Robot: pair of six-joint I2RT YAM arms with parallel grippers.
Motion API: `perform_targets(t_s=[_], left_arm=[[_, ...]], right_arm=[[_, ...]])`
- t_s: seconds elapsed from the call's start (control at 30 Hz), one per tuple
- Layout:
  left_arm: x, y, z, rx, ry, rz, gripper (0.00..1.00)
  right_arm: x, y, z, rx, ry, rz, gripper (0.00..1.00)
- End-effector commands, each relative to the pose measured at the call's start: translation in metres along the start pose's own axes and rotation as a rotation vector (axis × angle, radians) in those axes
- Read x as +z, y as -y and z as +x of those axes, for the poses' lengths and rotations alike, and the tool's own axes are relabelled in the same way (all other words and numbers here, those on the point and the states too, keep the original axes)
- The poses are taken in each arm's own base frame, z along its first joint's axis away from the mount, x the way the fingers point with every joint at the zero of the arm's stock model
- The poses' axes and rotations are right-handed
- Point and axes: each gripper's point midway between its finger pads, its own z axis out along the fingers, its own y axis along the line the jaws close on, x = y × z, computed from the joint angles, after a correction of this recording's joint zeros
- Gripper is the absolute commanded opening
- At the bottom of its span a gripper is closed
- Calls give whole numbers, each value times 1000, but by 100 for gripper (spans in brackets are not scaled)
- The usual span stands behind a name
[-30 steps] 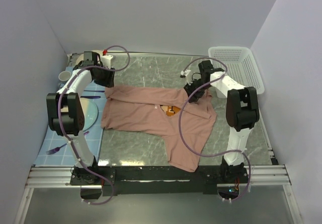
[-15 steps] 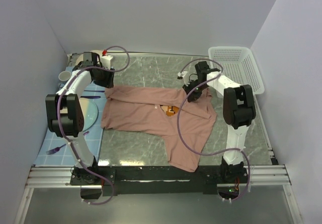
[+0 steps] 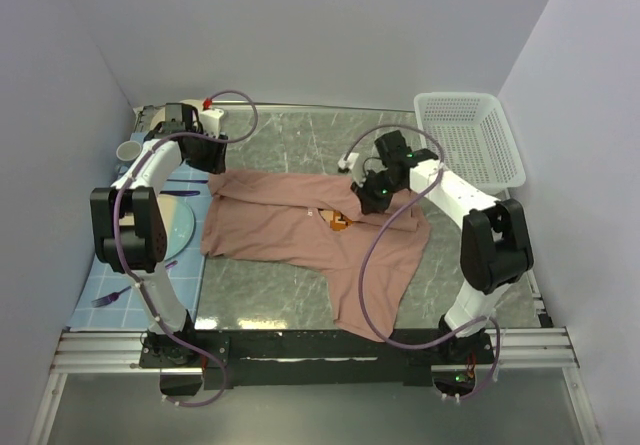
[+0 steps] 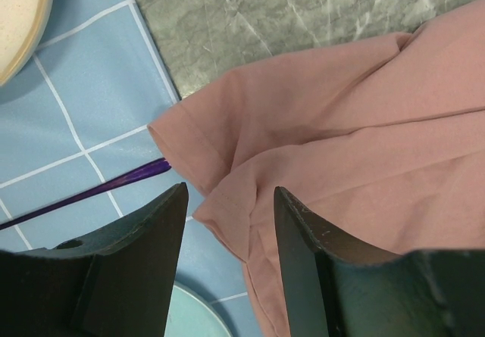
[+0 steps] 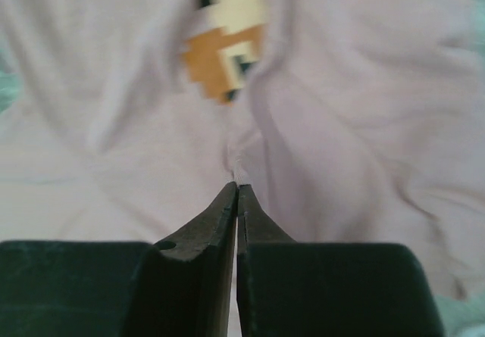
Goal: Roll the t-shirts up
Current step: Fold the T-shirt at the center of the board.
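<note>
While t-shirt (image 3: pixel 290 233) lies long axis left-right, right tool (image 5: pixel 237 189) pinches its fabric; left tool (image 4: pixel 229 195) spread.

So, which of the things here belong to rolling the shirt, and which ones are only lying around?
Part of the job:
t-shirt
right gripper, jaws shut on a fold of the cloth
left gripper, jaws open over a sleeve

Just lying about:
basket
cup
plate
purple utensil
blue tiled mat
</note>
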Motion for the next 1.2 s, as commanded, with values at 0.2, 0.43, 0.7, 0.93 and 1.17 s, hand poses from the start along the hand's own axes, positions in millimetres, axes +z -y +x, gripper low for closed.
perform_targets(t_s=[0.2, 0.43, 0.7, 0.93, 1.17], left_arm=[[-8, 2, -18, 16, 72, 1, 56], [6, -18, -45, -3, 87, -53, 59], [33, -28, -38, -46, 32, -61, 57], [44, -17, -28, -49, 9, 11, 42], [50, -25, -18, -69, -16, -40, 51]], right_arm=[[-7, -40, -14, 80, 27, -87, 40], [-39, 82, -25, 382, 189, 202, 49], [-26, 169, 15, 500, 89, 417, 48], [-15, 201, 54, 520, -78, 579, 37], [-13, 206, 88, 504, -225, 672, 37]])
